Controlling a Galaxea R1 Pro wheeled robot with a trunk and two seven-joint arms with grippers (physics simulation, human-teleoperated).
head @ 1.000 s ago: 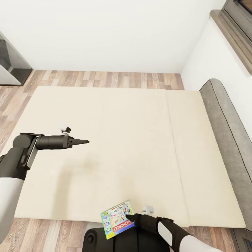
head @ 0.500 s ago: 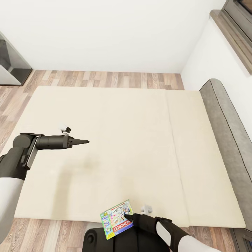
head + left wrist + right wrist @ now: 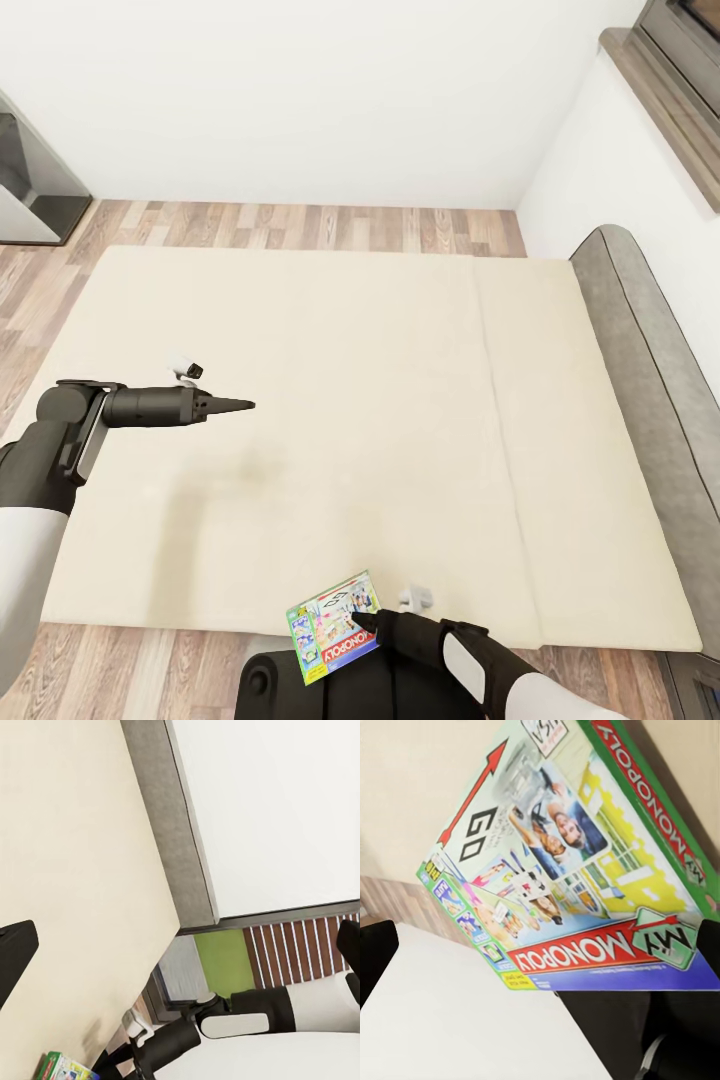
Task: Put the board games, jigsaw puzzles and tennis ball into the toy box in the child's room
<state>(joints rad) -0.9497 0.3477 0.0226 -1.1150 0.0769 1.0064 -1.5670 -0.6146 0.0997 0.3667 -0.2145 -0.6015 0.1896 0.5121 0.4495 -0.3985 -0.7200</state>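
A board game (image 3: 332, 626), a flat green and blue Monopoly box with a red band, lies on the near edge of the bed (image 3: 400, 400), jutting out over my base. My right gripper (image 3: 366, 622) is open and does not hold it. In the right wrist view the board game (image 3: 562, 870) lies slanted across the right gripper (image 3: 541, 952), one fingertip (image 3: 709, 945) at its corner. My left gripper (image 3: 248, 405) hovers over the left part of the mattress with nothing in it. In the left wrist view, the left gripper (image 3: 180, 945) shows its fingers wide apart.
The bed's grey headboard (image 3: 650, 400) runs along the right side. Wood-plank floor (image 3: 300, 225) lies between the bed and the white wall. A dark grey desk (image 3: 30, 190) stands at the far left. A dark window frame (image 3: 680, 80) is at the upper right.
My right gripper has drifted slightly left without the board game. The left arm has not moved.
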